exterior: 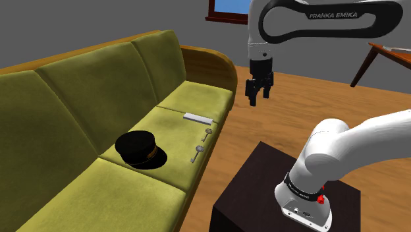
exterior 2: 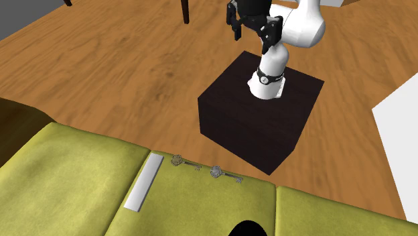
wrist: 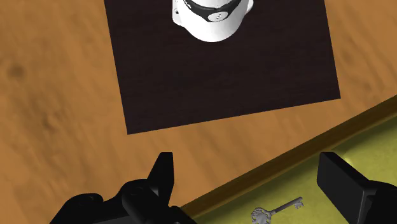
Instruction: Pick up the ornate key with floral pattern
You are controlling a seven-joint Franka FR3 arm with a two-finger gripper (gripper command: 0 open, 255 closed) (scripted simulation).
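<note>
claw (wrist: pixel 254 183): all black, fingers spread wide with nothing between them, raised well above the sofa and the floor.
ornate key (wrist: pixel 275 211): silver with a lobed bow, flat on the seat cushion just inside the sofa's front edge, far below the claw and untouched; in the wrist view it shows between the two fingers.
second key (exterior 2: pixel 182 161): also silver, on the same cushion edge, just beyond the ornate key on the side away from the stand; its bow is too small to read.
white slab (exterior 2: pixel 144 181): flat on the cushion just past the second key, farther from the claw.
black cap (exterior: pixel 140 150): deeper on the seat, well apart from the keys.
sofa (exterior: pixel 79 92): olive green with a wooden frame.
stand (exterior 2: pixel 248 121): dark box under the white arm's base, below the claw, just off the sofa's front edge.
floor (exterior 2: pixel 120 60): brown wood.
</note>
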